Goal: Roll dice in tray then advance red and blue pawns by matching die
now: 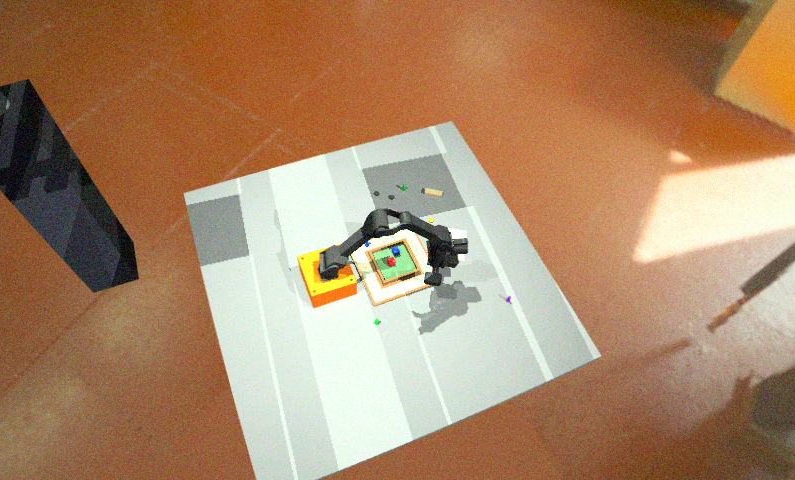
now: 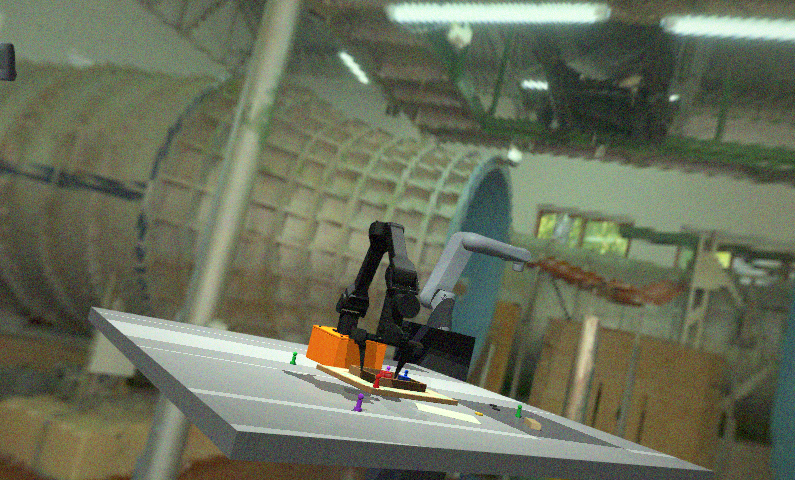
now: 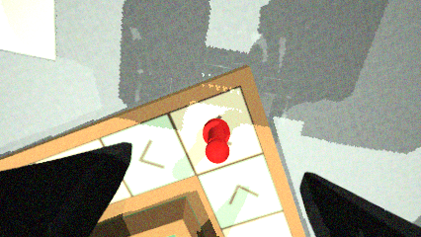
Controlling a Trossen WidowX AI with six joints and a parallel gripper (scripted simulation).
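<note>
We have our claw [image 1: 446, 264] [image 2: 380, 359] [image 3: 217, 166] spread wide, its two fingers well apart with nothing clamped between them. The red pawn [image 2: 377, 379] [image 3: 216, 138] stands in the gap, touching neither finger, on a corner square of the board [image 1: 383, 295] [image 2: 446, 400] [image 3: 262, 104]. Both the red die [image 1: 391, 261] and the blue die [image 1: 396, 251] lie in the tray [image 1: 383, 283] [image 2: 410, 385] [image 3: 163, 209].
</note>
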